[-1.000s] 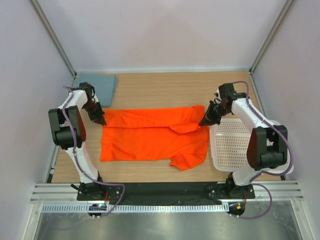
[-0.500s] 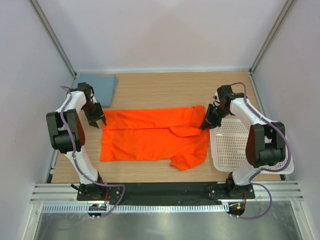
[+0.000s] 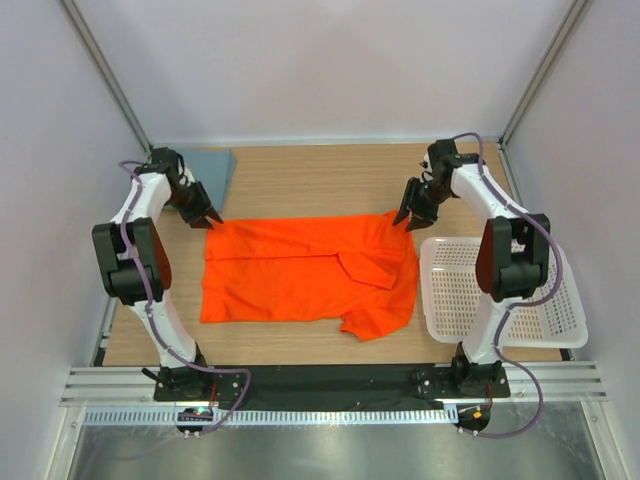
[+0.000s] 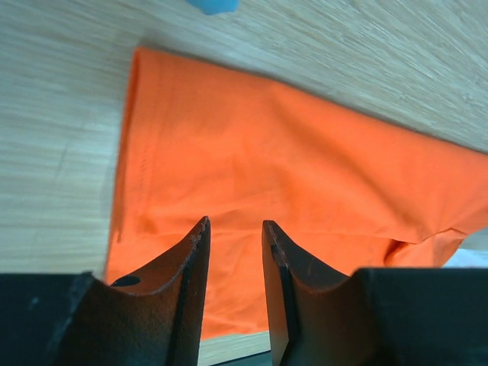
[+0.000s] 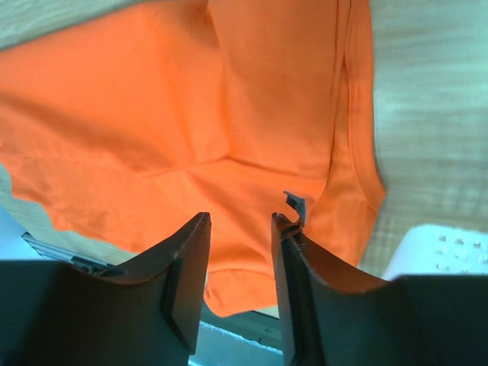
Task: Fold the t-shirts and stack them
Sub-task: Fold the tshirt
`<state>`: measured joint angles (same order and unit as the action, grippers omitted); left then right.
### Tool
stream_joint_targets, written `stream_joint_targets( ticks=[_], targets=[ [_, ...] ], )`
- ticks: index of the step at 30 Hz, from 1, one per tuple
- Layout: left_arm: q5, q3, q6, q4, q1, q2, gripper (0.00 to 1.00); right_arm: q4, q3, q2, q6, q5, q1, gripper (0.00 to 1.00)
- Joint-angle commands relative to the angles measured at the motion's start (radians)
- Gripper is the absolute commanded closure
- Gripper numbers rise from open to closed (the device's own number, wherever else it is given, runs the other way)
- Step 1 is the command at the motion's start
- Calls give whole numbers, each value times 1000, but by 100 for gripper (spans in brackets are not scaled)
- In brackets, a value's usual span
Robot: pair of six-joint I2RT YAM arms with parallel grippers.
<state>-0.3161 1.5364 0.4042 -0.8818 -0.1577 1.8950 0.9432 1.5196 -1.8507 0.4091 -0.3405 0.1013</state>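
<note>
Left claw [image 3: 207,217] and right claw [image 3: 404,220] hang apart, empty, above the orange t-shirt's [image 3: 290,275] 10 and 2 o'clock corners, mid tabletop [image 3: 300,180]. Its rumpled 5 o'clock corner could get creased into a fold. The grey-blue t-shirt [image 3: 210,165] lies at 11 o'clock.

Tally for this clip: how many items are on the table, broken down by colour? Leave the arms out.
Orange t-shirt: 1
Grey-blue t-shirt: 1
White basket: 1
Total: 3
</note>
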Motion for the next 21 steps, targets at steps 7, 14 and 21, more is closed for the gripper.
stream_joint_targets(
  ticks=[7, 14, 21],
  targets=[
    [-42, -33, 39, 38, 18, 13, 67, 40, 96, -105, -36, 18, 23, 50],
    [57, -171, 53, 35, 18, -83, 62, 31, -74, 23, -27, 37, 127, 42],
    [133, -246, 58, 69, 18, -119, 62, 31, -211, 166, -26, 74, 169, 38]
  ],
)
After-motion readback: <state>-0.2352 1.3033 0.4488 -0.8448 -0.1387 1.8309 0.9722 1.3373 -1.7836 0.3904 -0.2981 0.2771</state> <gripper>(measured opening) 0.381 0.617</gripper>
